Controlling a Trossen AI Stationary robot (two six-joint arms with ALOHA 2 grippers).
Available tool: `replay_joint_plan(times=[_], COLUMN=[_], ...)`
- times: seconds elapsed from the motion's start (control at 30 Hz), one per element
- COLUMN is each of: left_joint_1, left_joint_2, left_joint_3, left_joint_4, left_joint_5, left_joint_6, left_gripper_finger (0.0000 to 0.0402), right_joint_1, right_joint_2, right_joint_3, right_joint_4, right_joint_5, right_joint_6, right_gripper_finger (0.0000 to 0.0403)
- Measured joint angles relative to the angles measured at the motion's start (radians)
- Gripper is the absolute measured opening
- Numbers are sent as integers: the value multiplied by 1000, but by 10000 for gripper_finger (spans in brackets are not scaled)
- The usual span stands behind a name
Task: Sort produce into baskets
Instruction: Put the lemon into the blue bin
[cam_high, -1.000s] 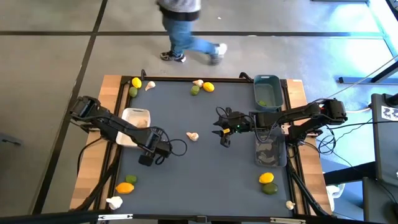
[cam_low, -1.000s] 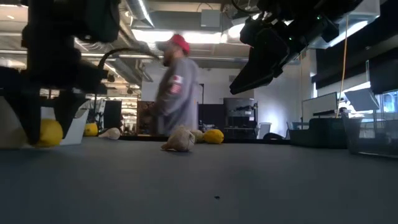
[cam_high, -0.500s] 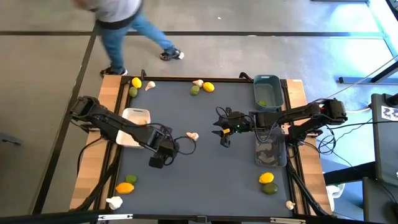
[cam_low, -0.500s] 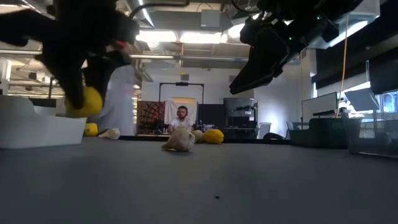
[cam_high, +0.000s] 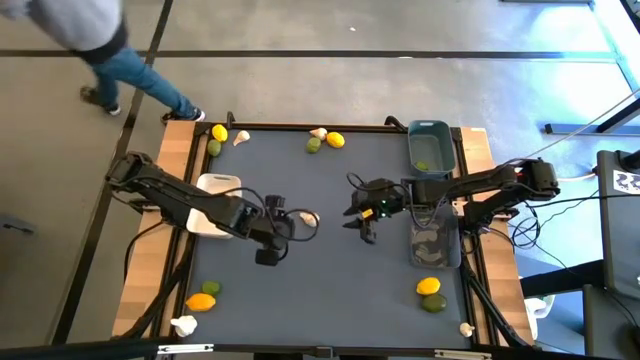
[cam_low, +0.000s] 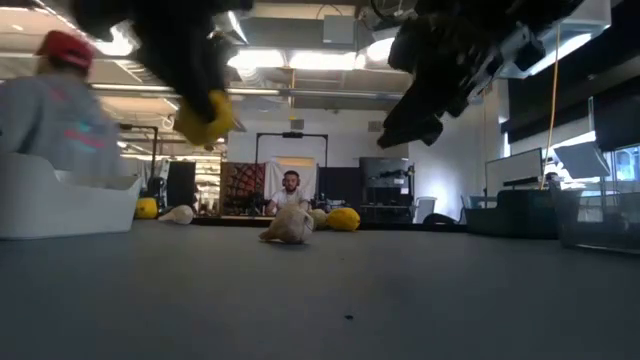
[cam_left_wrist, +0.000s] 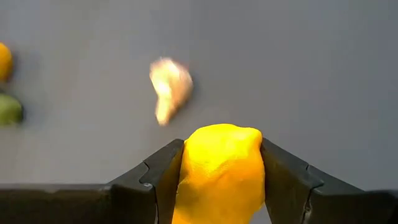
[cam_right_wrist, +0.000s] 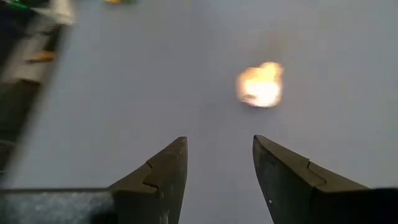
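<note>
Left gripper clamps a lemon; right gripper hangs half-open, empty; most produce lies unsorted on the bench.

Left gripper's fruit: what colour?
Yellow: a lemon clamped in the left gripper, clearest in the left wrist view.

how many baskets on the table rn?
3. A blue-grey rectangular plastic basket sits at the table's far-right edge. A dark grey basket is right in front of it, on the same side. A white basket is at the left edge. None seem hidden.
</note>
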Motion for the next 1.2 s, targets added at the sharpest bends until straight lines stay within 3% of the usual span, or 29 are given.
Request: replay_joint_plan(times=[0.13,0.4,0.63,1.2], left_joint_1=[0,29,64,69], left_joint_2=[-10,-9,-9,49], left_joint_3=[0,0,0,0], left_joint_4=[128,413,612,895], left_joint_5=[-31,-42,-42,-45], left_joint_6=[41,129,138,9], left_gripper_finger=[179,179,180,180], right_joint_1=[9,123,216,228], right_joint_2=[-56,-153,-140,-36], right_joint_3=[1,0,2,-1], right_joint_4=[-87,-118,4,360], right_joint_5=[-61,104,291,368], right_joint_6=[25,-23,-70,-236], right_gripper_finger=[182,182,182,182])
